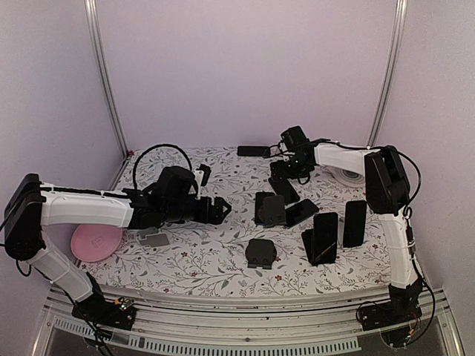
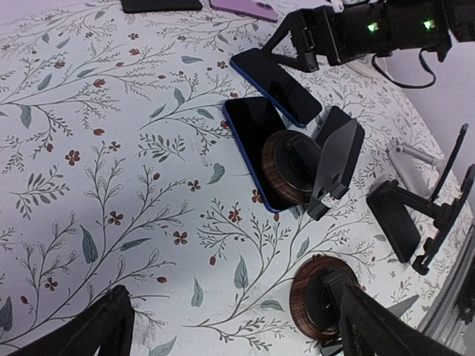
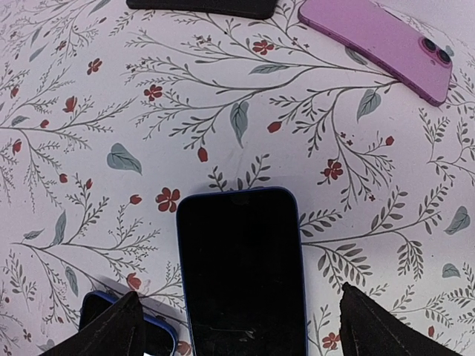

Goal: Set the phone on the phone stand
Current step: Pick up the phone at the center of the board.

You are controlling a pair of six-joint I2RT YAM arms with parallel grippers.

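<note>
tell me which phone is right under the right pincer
The blue-edged phone lying screen up, centred under the right pincer. Another blue phone only peeks out beside one finger; the pink phone and black phone lie farther off.

A phone (image 3: 241, 274) with a black screen and blue edge is seen lying flat, face up, on the floral table (image 3: 111, 89). A stand (image 2: 306, 297) with a round wooden base is seen empty, well apart from it.
</note>
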